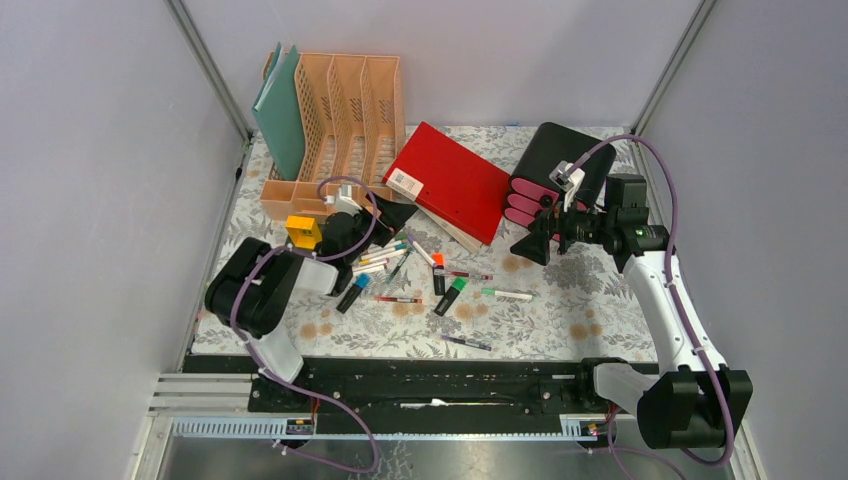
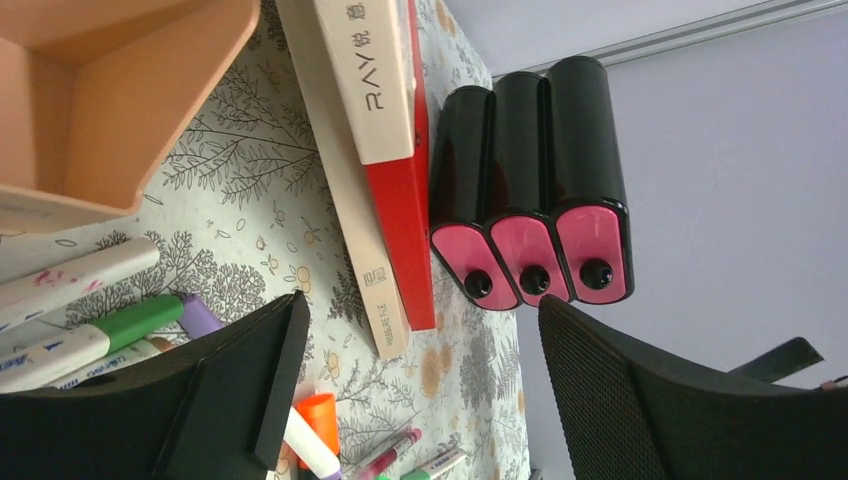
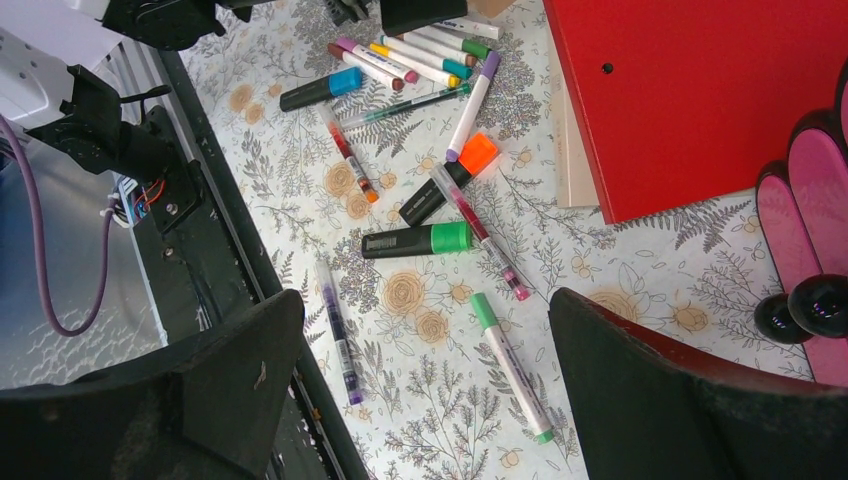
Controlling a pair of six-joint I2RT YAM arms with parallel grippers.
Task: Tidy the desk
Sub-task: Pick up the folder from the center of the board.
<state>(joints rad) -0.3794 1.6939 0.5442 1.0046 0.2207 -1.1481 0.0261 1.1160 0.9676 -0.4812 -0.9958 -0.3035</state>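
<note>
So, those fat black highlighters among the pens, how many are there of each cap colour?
Blue-capped highlighter: 1
Orange-capped highlighter: 1
Green-capped highlighter: 1
Total: 3

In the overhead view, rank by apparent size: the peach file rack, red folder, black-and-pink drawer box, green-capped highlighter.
Largest to smallest:
1. peach file rack
2. red folder
3. drawer box, partly hidden, so close to the folder
4. green-capped highlighter

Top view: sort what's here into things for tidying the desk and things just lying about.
For the job: desk, scattered markers, red folder, file rack, drawer box.
Just there: grey walls, black rail in front.
</note>
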